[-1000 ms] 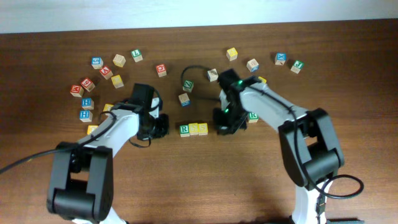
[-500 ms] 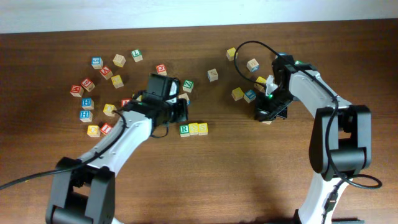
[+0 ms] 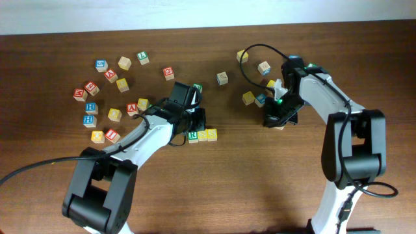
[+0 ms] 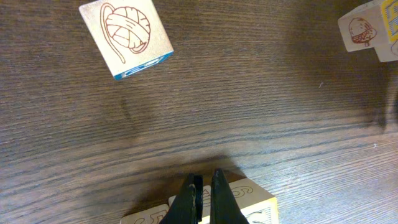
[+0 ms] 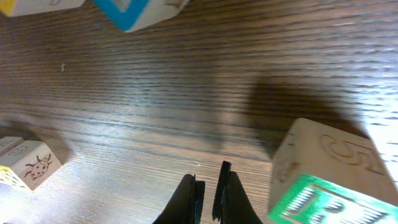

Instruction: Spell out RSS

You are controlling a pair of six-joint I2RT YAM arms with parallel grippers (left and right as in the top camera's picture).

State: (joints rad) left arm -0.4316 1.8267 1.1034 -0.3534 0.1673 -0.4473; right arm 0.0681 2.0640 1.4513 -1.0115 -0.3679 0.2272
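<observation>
wooden letters lined up: the green r cube (image 3: 193,136) and two yellow-printed cubes (image 3: 203,134) (image 3: 212,134) sit touching in a row near the middle of the table (image 3: 260,188), r at the left end. the yellow letters look like s, though they are small from overhead. the left gripper (image 3: 196,125) (image 4: 202,186) hovers at the row's far side, fingers pressed together on nothing, tips over a cube's edge. the right gripper (image 3: 273,121) (image 5: 208,190), likewise closed and holding nothing, hangs well apart to the right, beside a green-printed cube (image 5: 317,186). loose letter cubes (image 3: 123,63) lie scattered beyond.
</observation>
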